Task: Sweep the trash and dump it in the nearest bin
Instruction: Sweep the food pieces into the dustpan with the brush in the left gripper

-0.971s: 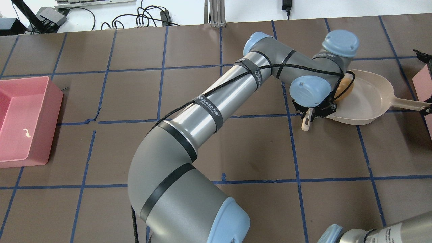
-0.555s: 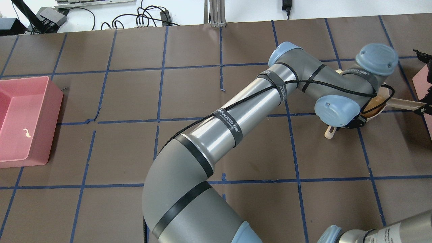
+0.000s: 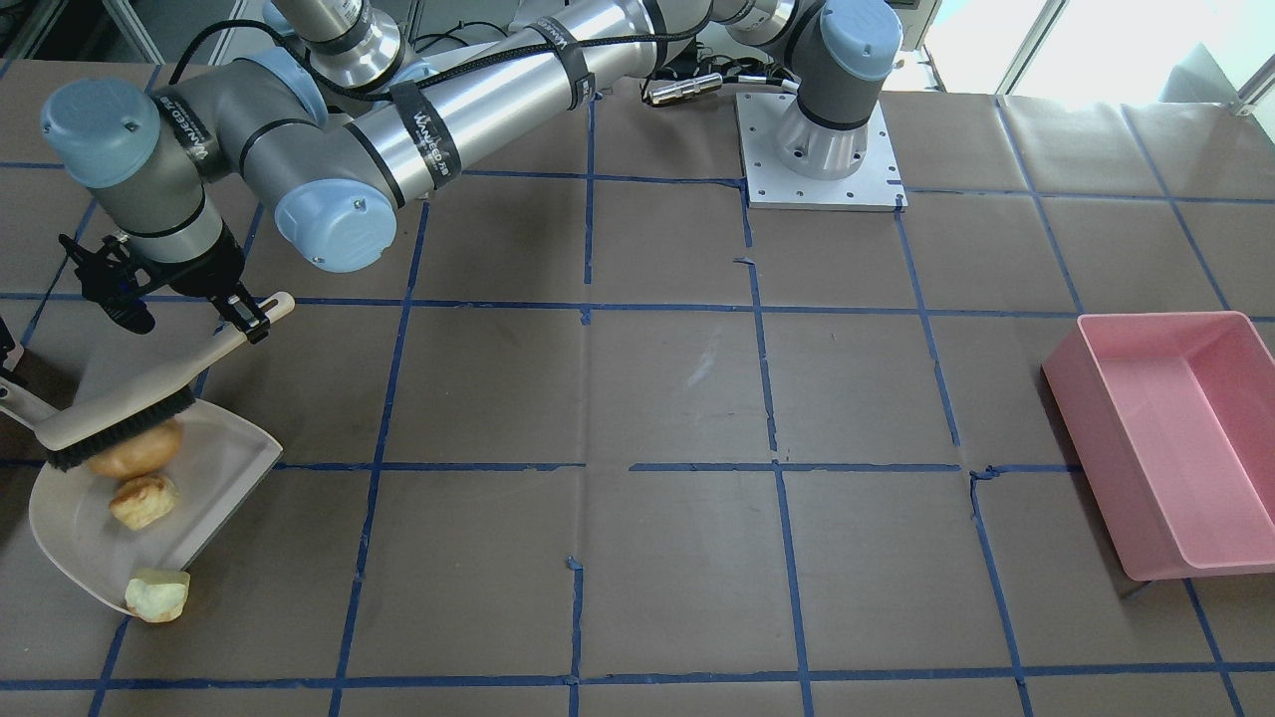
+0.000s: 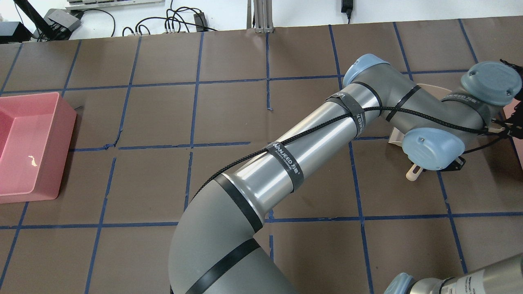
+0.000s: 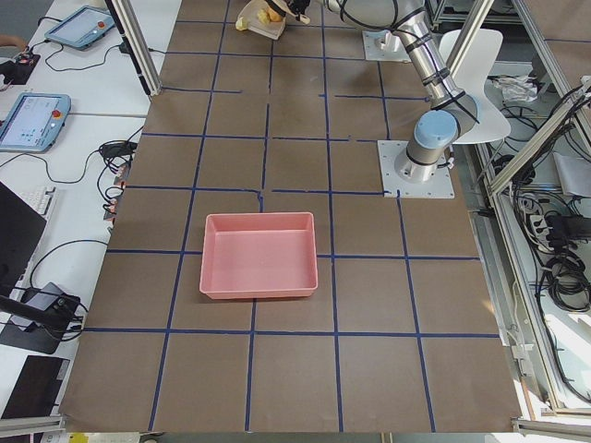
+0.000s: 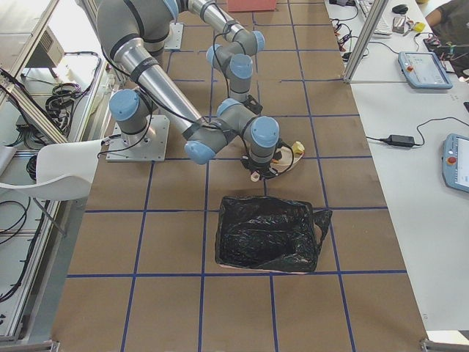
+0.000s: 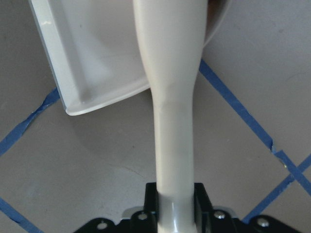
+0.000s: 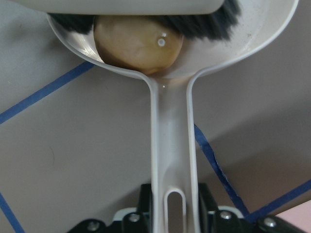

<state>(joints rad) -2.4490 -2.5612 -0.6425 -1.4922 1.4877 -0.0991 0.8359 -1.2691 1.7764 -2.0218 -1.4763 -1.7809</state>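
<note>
One chunk (image 3: 157,596) sits at the lip of the pan (image 3: 70,528) and may, I fear, spill when my right hand (image 8: 170,208), gripping the pan, lifts; my left hand (image 7: 175,193) grips the brush (image 3: 120,408).

Bright, even light; soft shadows

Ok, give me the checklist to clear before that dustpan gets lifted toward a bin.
1. left gripper shut on the brush handle: ok.
2. right gripper shut on the dustpan handle: ok.
3. tan lump inside the dustpan, against the bristles: ok.
4. orange-brown chunk inside the dustpan: ok.
5. pale yellow-green chunk inside the dustpan: not ok. It sits at the corner of the lip, so it probably needs sweeping in first.
6. Nearest bin open: ok. The black-lined bin is close by and the pink bin is far across the table.
</note>
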